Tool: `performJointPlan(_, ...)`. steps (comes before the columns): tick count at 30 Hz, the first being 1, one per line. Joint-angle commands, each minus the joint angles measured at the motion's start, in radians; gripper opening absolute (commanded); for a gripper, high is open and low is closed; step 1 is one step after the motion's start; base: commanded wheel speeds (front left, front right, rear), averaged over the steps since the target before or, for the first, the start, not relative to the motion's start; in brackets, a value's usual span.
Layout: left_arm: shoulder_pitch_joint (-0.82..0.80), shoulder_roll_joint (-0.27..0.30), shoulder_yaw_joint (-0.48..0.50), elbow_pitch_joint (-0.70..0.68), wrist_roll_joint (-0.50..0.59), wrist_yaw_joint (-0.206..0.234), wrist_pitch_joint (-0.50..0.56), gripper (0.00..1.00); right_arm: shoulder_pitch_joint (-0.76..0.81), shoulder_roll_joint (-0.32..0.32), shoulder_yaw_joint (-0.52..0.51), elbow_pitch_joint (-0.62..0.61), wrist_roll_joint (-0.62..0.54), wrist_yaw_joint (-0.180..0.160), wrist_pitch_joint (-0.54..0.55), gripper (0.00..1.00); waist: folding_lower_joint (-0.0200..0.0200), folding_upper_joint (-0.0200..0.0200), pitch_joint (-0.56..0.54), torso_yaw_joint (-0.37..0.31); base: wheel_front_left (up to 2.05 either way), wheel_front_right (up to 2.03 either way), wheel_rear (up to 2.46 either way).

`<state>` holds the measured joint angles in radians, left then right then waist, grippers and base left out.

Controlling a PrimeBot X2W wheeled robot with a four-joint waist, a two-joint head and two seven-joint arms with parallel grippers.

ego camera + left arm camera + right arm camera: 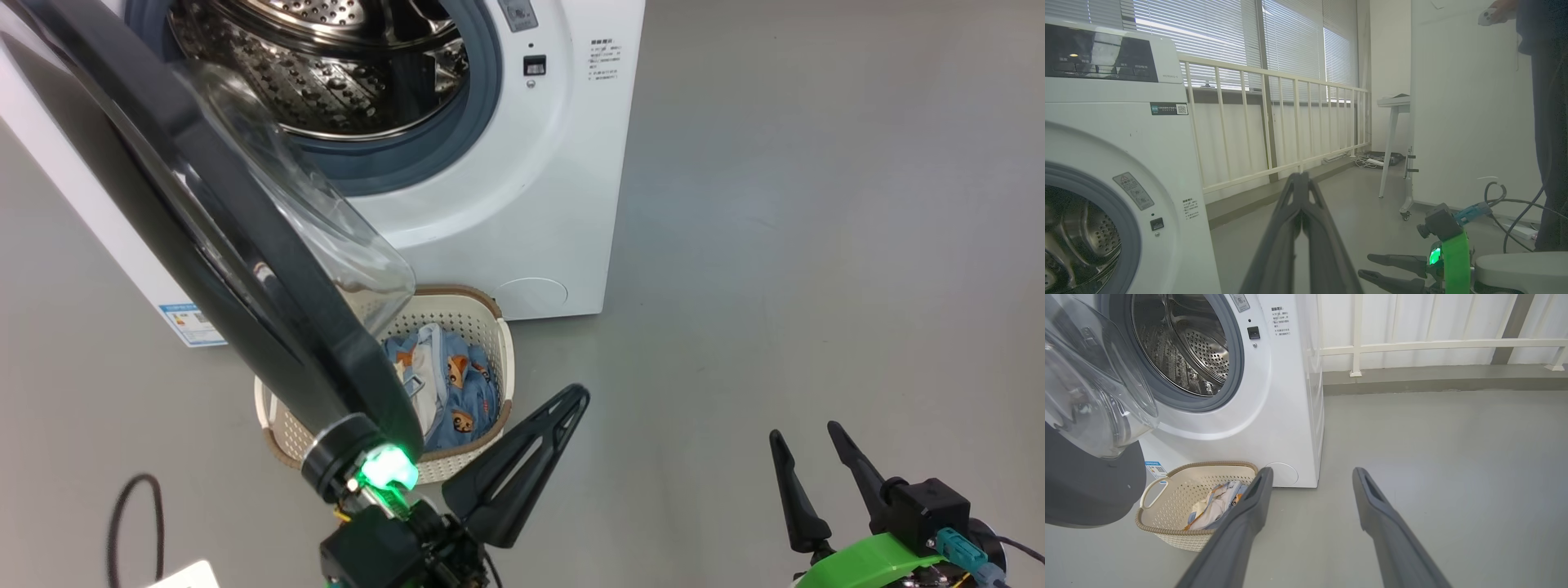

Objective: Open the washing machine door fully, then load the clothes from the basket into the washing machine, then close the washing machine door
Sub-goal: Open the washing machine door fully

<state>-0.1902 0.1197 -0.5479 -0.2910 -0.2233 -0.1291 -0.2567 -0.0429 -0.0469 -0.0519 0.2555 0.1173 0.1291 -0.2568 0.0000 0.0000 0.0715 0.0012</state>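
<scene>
- Standing open at your ten o'clock, the washing machine door; blue label at nine o'clock, writing unreadable.
- Your left gripper clenched, empty; right gripper released.

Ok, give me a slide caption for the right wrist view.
Open right tool near the basket of clothes, washing machine door open.
</scene>
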Motion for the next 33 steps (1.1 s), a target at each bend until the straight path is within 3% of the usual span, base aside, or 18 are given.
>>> performJointPlan(1, 0.0, 0.01, 0.026, 0.003, -0.011, -0.002, -0.005, 0.0, -0.021, -0.003, 0.025, -0.019, 0.007, 0.002, -0.005, 1.0, 0.0, 0.0, 0.003, -0.001, 0.0, 0.0, 0.0)
performJointPlan(12, 0.043, 0.0, 0.048, 0.17, -0.006, -0.002, -0.005, 0.0, -0.03, -0.003, 0.038, -0.008, 0.023, 0.002, -0.005, 1.0, 0.0, 0.0, 0.031, -0.01, 0.0, 0.0, 0.0)
performJointPlan(22, 0.012, -0.015, 0.141, 0.29, -0.004, -0.002, -0.005, 0.0, -0.049, -0.003, 0.048, 0.0, 0.037, 0.002, -0.005, 1.0, 0.0, 0.0, 0.069, -0.027, 0.0, 0.0, 0.0)
performJointPlan(33, -0.021, -0.033, 0.202, 0.344, -0.025, -0.002, -0.005, 0.0, -0.064, -0.003, 0.052, 0.011, 0.055, 0.002, -0.005, 1.0, 0.0, 0.0, 0.098, -0.038, 0.0, 0.0, 0.0)
